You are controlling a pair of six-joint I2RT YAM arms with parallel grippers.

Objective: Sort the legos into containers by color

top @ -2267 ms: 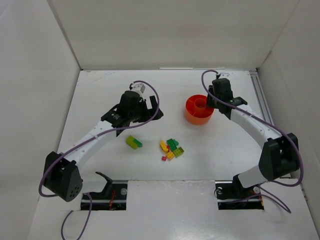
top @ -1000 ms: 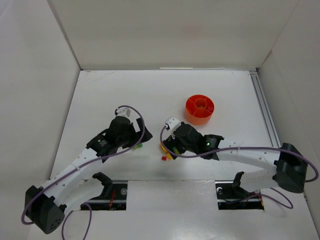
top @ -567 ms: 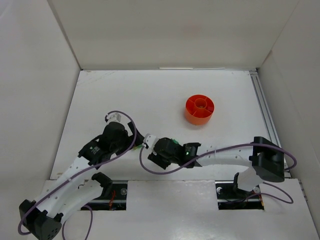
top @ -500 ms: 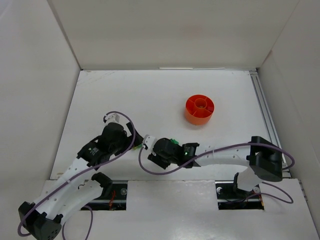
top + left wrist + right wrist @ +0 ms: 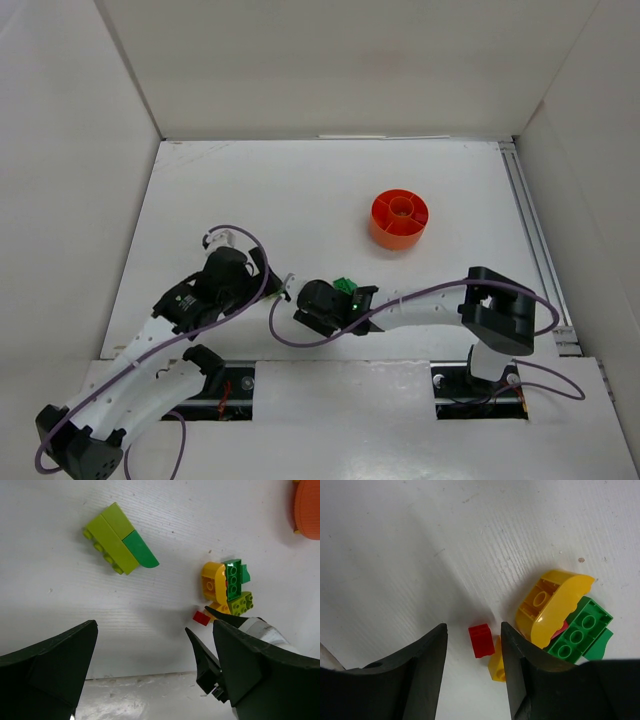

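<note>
Red brick [image 5: 481,640] lies on the desk [image 5: 250,180] by the near edge, between the parted fingers of the right pincer [image 5: 473,630], unclamped. Right arm reaches low leftward. Left pincer [image 5: 155,625] hangs apart, empty. Dish [image 5: 399,219] sits well apart.

Your right end effector [image 5: 318,306] left orange dish [image 5: 384,235] and swept across counter [image 5: 300,190] to brick cluster [image 5: 560,615] near front edge. Fingers [image 5: 427,655] now parted either side of small red brick [image 5: 481,640]. Right elbow [image 5: 500,312] pulled in, folded close to base. Your left end effector [image 5: 150,652] drew back toward near-left. From above, most of cluster now hidden; only green brick [image 5: 346,286] shows.
</note>
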